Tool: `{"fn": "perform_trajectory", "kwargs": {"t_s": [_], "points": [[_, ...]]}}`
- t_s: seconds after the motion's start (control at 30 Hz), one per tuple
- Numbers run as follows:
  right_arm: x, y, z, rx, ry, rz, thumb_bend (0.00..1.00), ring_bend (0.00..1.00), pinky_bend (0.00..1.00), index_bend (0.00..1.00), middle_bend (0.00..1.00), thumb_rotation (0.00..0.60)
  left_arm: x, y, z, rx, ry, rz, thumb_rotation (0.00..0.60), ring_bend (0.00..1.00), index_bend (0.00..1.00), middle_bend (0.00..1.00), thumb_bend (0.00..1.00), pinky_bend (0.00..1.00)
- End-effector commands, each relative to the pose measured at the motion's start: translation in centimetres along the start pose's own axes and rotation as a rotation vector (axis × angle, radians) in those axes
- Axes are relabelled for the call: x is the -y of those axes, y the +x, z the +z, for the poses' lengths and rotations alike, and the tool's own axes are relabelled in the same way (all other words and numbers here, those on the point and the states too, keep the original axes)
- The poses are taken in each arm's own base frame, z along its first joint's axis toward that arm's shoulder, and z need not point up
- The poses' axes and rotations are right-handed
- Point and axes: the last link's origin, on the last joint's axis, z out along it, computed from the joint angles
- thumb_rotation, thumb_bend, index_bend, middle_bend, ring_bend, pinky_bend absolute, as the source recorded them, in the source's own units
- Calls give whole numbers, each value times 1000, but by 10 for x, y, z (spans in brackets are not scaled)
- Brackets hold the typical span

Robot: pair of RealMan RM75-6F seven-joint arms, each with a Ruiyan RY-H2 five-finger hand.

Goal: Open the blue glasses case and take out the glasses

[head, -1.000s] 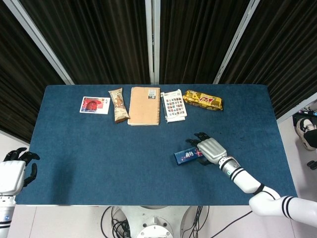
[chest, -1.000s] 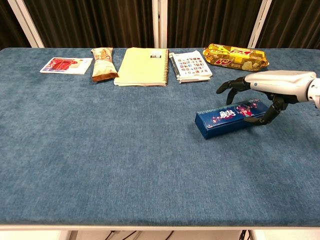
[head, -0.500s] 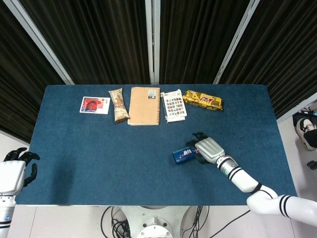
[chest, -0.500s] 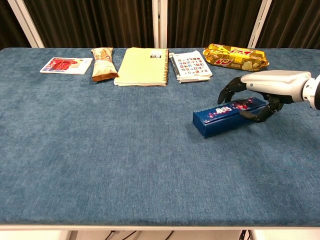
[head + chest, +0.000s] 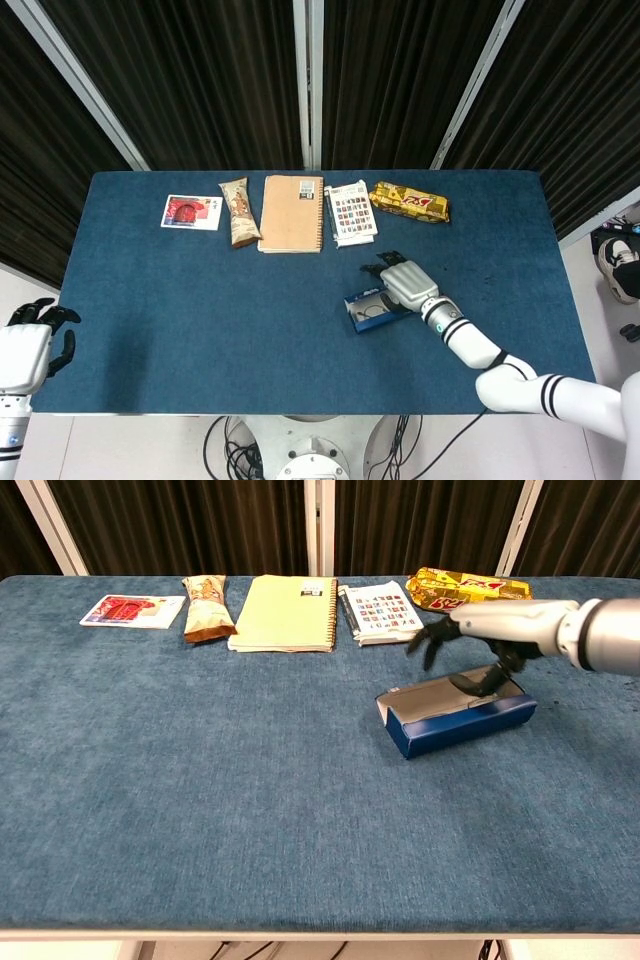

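The blue glasses case (image 5: 366,311) (image 5: 462,722) lies right of the table's middle with its top open, showing a pale lining. In the head view a dark rounded frame, apparently the glasses (image 5: 373,307), lies inside. My right hand (image 5: 403,281) (image 5: 497,628) hovers over the case's far right part, fingers spread toward the left and the thumb dipping down into the opening. Whether it touches the lid or the glasses is unclear. My left hand (image 5: 27,345) hangs off the table's near left corner, holding nothing.
Along the far edge lie a red card (image 5: 190,212) (image 5: 132,610), a wrapped snack bar (image 5: 238,210) (image 5: 205,607), a tan spiral notebook (image 5: 292,213) (image 5: 285,612), a printed booklet (image 5: 350,212) (image 5: 383,610) and a yellow snack pack (image 5: 408,201) (image 5: 455,587).
The case was closed under my right hand; its top now stands open. My right hand moved toward the far left. The left hand stayed put.
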Motion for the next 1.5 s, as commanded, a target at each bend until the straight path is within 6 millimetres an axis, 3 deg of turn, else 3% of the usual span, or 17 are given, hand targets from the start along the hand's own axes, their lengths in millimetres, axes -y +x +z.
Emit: {"fn": "perform_trajectory", "kwargs": {"t_s": [0.03, 0.13, 0.2, 0.4, 0.53, 0.67, 0.77, 0.93, 1.27, 1.4, 1.5], "points": [[8, 11, 21, -47, -24, -14, 403, 0, 0, 0, 42, 600, 0, 0, 0, 0, 1, -1, 600, 199, 441, 406, 566, 254], [15, 17, 12, -110, 0, 19, 367, 0, 0, 0, 5, 600, 0, 0, 0, 0, 1, -3, 600, 199, 441, 407, 566, 254], [17, 17, -6, -128, 33, 43, 343, 0, 0, 0, 0, 600, 0, 0, 0, 1, 1, -4, 600, 199, 441, 407, 566, 254], [-2, -1, -54, -114, 50, 5, 165, 0, 0, 0, 6, 600, 0, 0, 0, 0, -1, -6, 600, 202, 442, 409, 565, 254], [-15, -17, -70, -96, 31, 6, 112, 0, 0, 0, 7, 600, 0, 0, 0, -2, -1, -5, 600, 204, 442, 409, 566, 254], [-20, -30, -71, -92, 30, 6, 81, 0, 0, 0, 4, 600, 0, 0, 0, -2, -1, -4, 600, 204, 442, 409, 566, 254], [-13, -35, -59, -109, 47, 3, 65, 0, 0, 0, 0, 600, 0, 0, 0, -2, -1, -3, 600, 204, 442, 409, 566, 254], [15, -31, -20, -143, 90, -26, 57, 0, 0, 0, 0, 600, 0, 0, -1, -2, 0, -5, 600, 204, 442, 409, 566, 254], [71, -6, 62, -168, 86, -13, 57, 0, 0, 0, 0, 600, 1, 0, 0, -1, -1, -16, 600, 205, 442, 411, 566, 254], [83, 4, 89, -170, 36, -10, 69, 0, 0, 0, 1, 600, 1, 1, 0, 0, -2, -20, 600, 204, 442, 412, 566, 254], [80, 13, 101, -179, -20, 1, 85, 0, 0, 0, 12, 600, 2, 1, 0, 1, -2, -22, 600, 204, 442, 412, 566, 254]]}}
